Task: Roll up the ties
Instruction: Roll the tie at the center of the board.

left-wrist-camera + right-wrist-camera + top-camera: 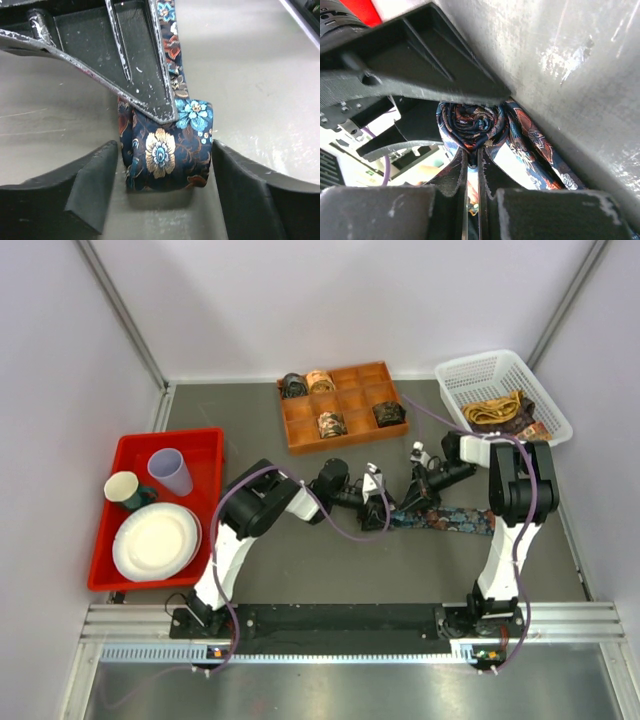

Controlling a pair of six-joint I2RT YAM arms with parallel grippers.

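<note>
While my right fingers [447,197] are pinched shut on the core of the floral tie [165,150], my left fingers [92,187] stand open on either side of its rolled end, the unrolled tail stretching away along the bench [250,75] beyond them.

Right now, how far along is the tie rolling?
Done: four rolled ties sit in the orange tray. In hand: a floral tie is partly coiled, right fingers pinched shut on the coil, left fingers open either side, its tail flat on the table. Left: finishing this roll, then the loose ties in the white basket.
</note>
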